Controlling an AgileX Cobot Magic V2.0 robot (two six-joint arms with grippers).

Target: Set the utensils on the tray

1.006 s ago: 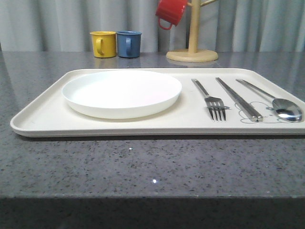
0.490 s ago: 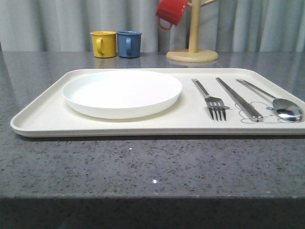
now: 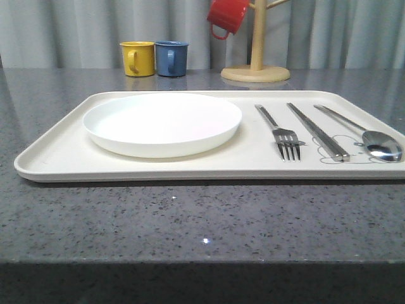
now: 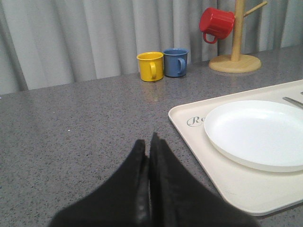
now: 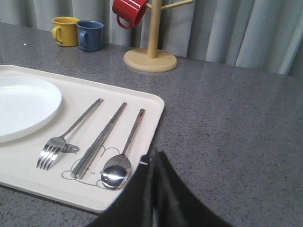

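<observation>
The cream tray (image 3: pixel 57 152) lies on the grey table. On its left part sits the round white plate (image 3: pixel 162 123). To the right lie the fork (image 3: pixel 280 131), the pair of chopsticks (image 3: pixel 316 130) and the spoon (image 3: pixel 370 136), side by side. In the left wrist view my left gripper (image 4: pixel 147 143) is shut and empty over bare table, off the tray's (image 4: pixel 189 130) left end, near the plate (image 4: pixel 258 132). In the right wrist view my right gripper (image 5: pixel 153 155) is shut and empty above the tray's (image 5: pixel 28 175) right rim, close to the spoon (image 5: pixel 120 163), with chopsticks (image 5: pixel 100 139) and fork (image 5: pixel 66 135) beyond.
A yellow mug (image 3: pixel 138 58) and a blue mug (image 3: pixel 171 58) stand at the back of the table. A wooden mug tree (image 3: pixel 255 63) with a red mug (image 3: pixel 226 16) hanging on it stands behind the tray. Grey curtains close off the back.
</observation>
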